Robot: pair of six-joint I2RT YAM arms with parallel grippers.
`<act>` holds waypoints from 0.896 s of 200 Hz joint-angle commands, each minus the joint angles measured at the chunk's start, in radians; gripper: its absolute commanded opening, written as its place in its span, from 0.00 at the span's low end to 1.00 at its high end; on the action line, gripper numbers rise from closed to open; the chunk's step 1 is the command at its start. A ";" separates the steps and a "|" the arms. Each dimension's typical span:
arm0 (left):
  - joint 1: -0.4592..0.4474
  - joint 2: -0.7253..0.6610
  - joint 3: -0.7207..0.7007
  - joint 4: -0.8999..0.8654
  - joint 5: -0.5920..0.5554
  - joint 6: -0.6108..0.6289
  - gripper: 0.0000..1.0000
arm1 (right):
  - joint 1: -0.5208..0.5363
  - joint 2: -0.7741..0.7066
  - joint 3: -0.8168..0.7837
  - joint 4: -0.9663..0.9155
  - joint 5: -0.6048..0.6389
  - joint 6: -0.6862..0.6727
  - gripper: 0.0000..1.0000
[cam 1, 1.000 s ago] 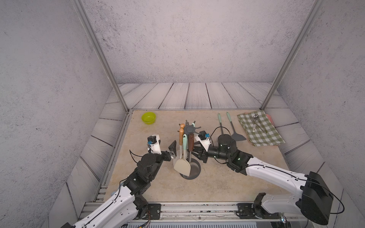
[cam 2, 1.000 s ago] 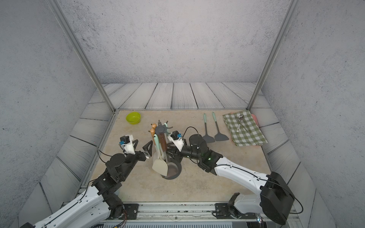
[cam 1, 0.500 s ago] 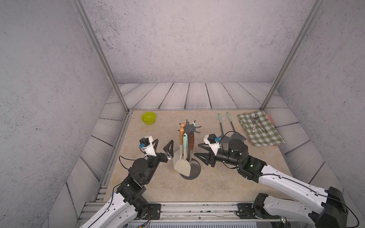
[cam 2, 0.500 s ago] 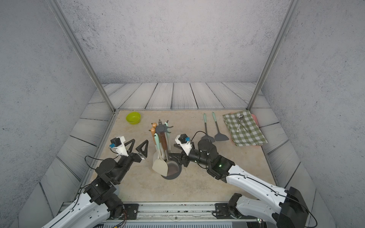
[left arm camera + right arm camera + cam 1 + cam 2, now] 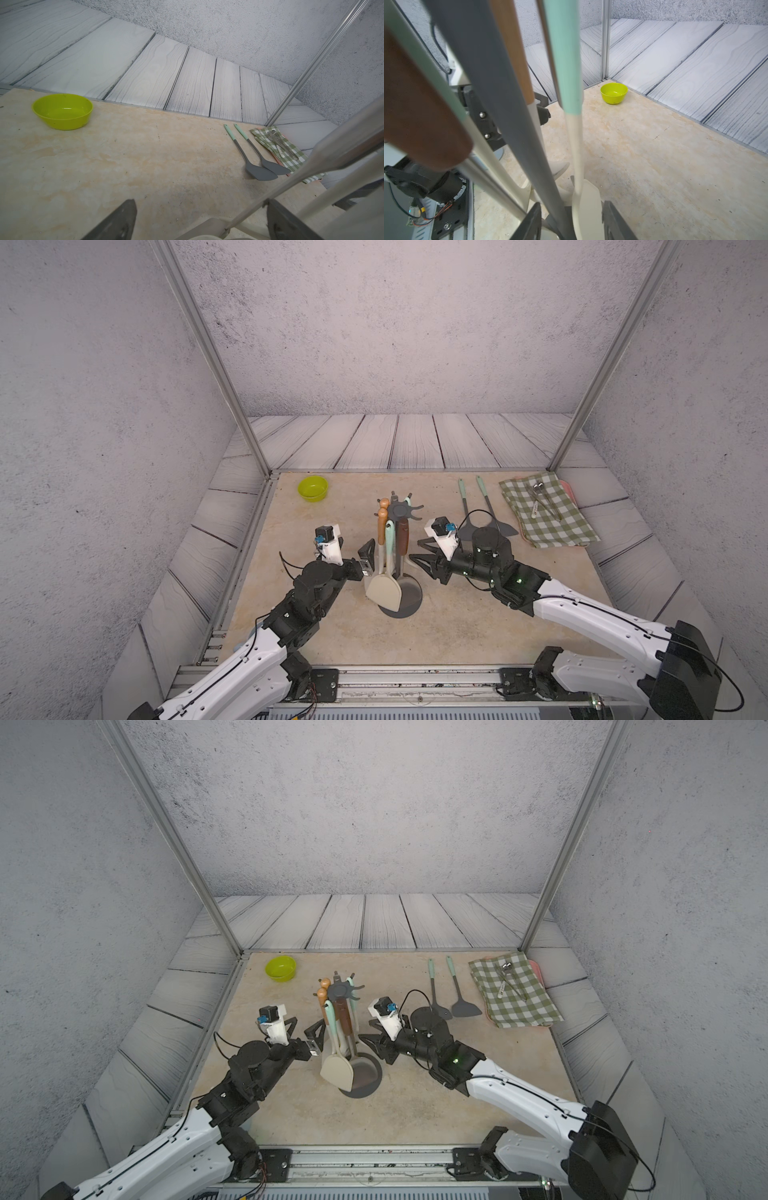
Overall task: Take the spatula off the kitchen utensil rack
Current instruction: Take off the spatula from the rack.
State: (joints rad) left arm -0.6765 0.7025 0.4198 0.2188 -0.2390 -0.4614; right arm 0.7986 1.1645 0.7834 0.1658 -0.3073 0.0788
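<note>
– Right wrist view: staring through a thicket of hanging handles, spatula (image 5: 588, 207) dead ahead, mint grip above, cream blade down low.
– Off the hook?
– Not yet. Hanging on the kitchen utensil rack (image 5: 400, 512), upright mid-table, left of the pole in both top views, broad blade low over the round base.
– Right gripper (image 5: 414, 551)?
– Reaching in from the near edge, sitting just right of the rack, fingers (image 5: 614, 226) parted, pinching nothing.
– Left gripper (image 5: 305, 1026)?
– Just left of the handles, fingers (image 5: 118, 222) spread wide, gripping nothing.
– Elsewhere?
– Green bowl (image 5: 313, 488) far left; two grey utensils (image 5: 261, 173) and checked cloth (image 5: 552, 526) lying far right, well apart from the rack.
</note>
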 commanded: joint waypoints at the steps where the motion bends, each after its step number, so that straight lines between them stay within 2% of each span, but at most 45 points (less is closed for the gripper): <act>1: 0.014 0.007 0.018 0.023 0.007 -0.011 0.99 | -0.019 0.031 0.056 0.026 -0.042 0.018 0.47; 45: 0.047 0.062 0.028 0.031 0.051 -0.040 0.99 | -0.030 0.094 0.107 0.028 -0.068 0.017 0.44; 123: 0.054 0.067 0.027 0.038 0.064 -0.040 0.99 | -0.034 0.181 0.158 0.045 -0.113 0.021 0.37; 179: 0.054 0.051 0.024 0.039 0.069 -0.037 0.99 | -0.032 0.163 0.157 0.028 -0.116 0.012 0.22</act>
State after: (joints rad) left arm -0.6300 0.7700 0.4198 0.2298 -0.1795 -0.4984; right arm 0.7692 1.3453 0.9154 0.1925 -0.4061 0.0952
